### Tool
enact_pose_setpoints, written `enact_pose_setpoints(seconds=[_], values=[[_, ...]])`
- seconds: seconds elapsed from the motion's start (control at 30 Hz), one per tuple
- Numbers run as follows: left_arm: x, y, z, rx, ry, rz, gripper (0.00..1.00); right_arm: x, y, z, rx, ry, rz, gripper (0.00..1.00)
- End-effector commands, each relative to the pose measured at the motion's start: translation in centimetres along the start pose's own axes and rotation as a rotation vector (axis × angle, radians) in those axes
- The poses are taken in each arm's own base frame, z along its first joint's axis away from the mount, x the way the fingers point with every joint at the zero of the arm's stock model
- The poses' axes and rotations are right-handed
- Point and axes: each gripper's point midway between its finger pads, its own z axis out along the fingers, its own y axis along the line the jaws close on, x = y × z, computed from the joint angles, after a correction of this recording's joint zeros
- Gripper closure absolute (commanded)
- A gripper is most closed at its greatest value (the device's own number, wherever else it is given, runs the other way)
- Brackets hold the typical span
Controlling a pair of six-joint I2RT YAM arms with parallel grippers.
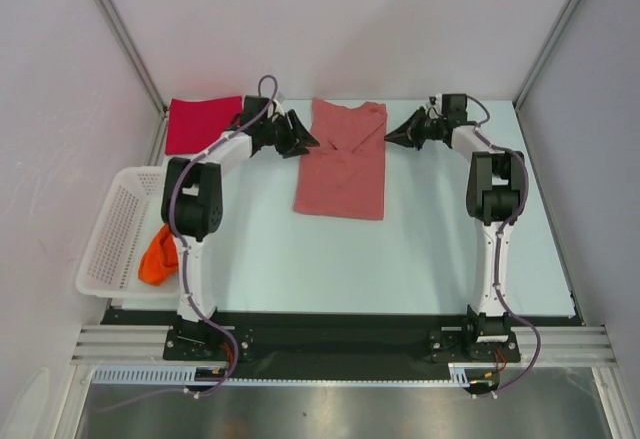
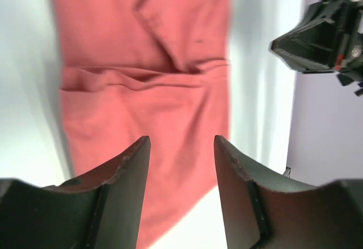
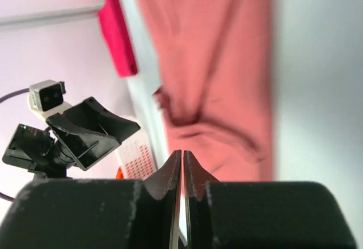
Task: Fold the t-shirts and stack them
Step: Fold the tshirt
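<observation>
Presently, left end effector [image 2: 181,141]: jaws apart, empty.
Right end effector [image 3: 181,153]: closed, empty.
Salmon-pink soft cloth t-shirt [image 1: 342,159]: light, limp; judged best pinched at far corners.

Likely a lab: white walls [image 1: 350,19], aluminium frame [image 1: 120,31].

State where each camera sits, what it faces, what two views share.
Top external: above and behind the bases, looking down; left arm and right arm flank the salmon-pink cloth t-shirt.
Left wrist: on the left arm, looking across the shirt; its open left claw shows.
Right wrist: on the right arm, looking across the shirt; its shut right claw shows.
Shared: both wrist views show the shirt and the opposite claw.
</observation>
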Motion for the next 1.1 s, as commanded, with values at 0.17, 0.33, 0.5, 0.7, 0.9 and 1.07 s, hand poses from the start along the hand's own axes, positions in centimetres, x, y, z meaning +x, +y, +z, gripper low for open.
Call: enact_pose_setpoints(seconds=[0.17,0.33,0.5,0.7,0.9,1.07], values=[[5.5,-1.4,-4.0,0.076,0.062,0.065,0.54,12.5,4.7,1.6,-0.064,0.235,-0.083,0.86],[10.7,3.6,-3.9,-0.026,0.141,0.017,0.55,17.2,-0.4,1.0,0.021,0.278,-0.048,0.88],[13.2,8.7,-4.3,-0.215,0.216,0.065,0.55,18.3,-8.2,-3.1,0.17,0.238,0.021,0.91],[14.2,8.3,-6.8,-0.258,0.221,0.117,0.54,19.2,-9.6,-8.5,0.254,0.212,-0.004,0.91],[13.2,4.4,-10.0,-0.236,0.091,0.091,0.43,19.8,-6.8,-10.7,0.268,0.184,-0.019,0.78],[12.9,2.9,-11.3,-0.229,-0.037,-0.099,0.32,20.2,-6.4,-10.1,0.29,0.031,0.122,0.64]])
